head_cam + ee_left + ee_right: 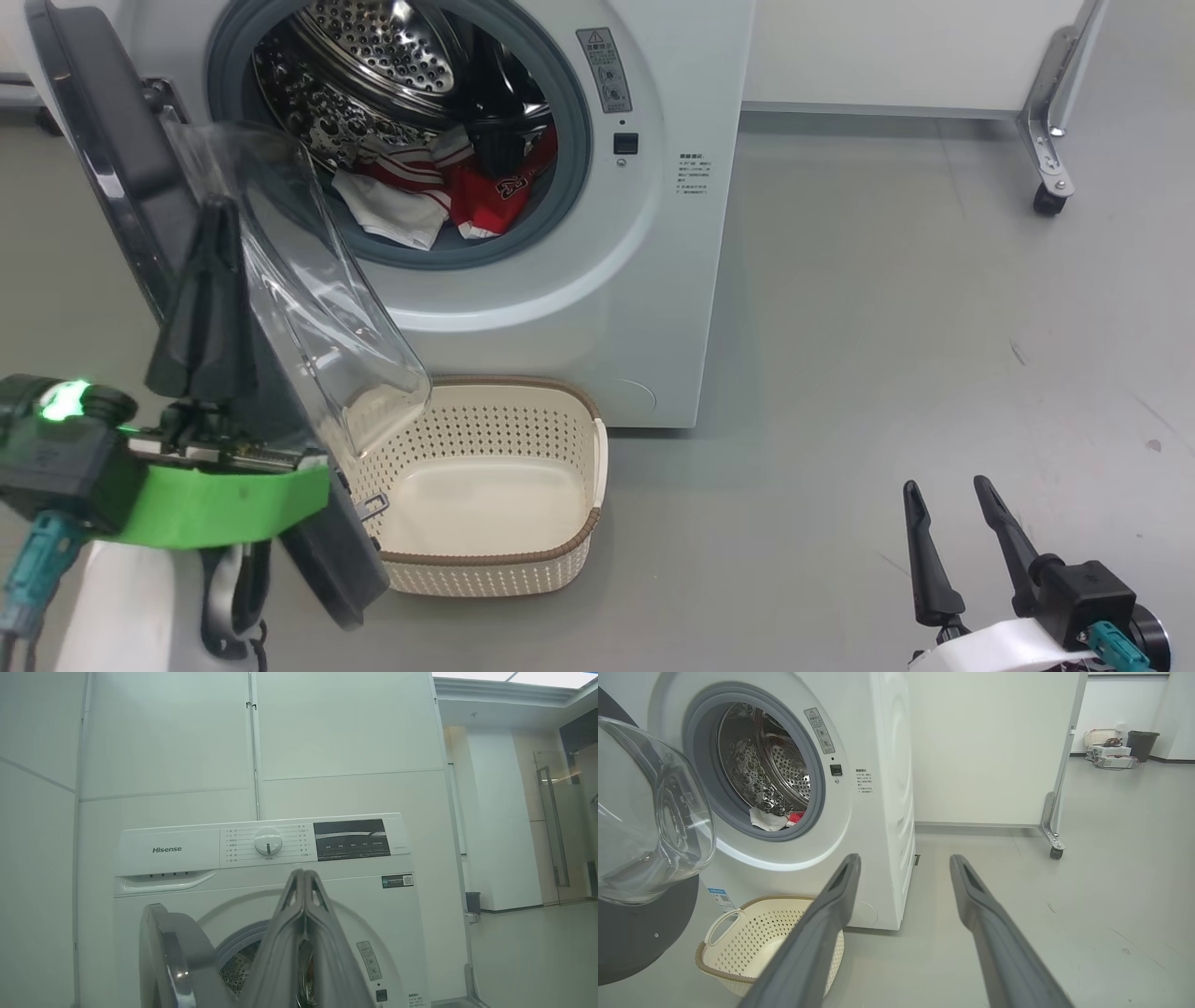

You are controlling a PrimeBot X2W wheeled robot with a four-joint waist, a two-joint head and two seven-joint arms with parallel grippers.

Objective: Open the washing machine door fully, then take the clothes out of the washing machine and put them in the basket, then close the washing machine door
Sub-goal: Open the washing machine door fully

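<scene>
Head view: the washing machine door (pixel 280 280) stands open at 9 o'clock, the left gripper (pixel 217 215) before it; the clothes (pixel 448 191) lie in the washing machine (pixel 607 280) at 12, the basket (pixel 523 387) at 6. Left wrist view: its fingers (pixel 299 891) are pressed together, empty. Right wrist view: the right gripper (pixel 904 858) is spread wide and empty.

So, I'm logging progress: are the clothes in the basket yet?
No, the clothes lie inside the washing machine, and the basket shows a bare bottom.
</scene>
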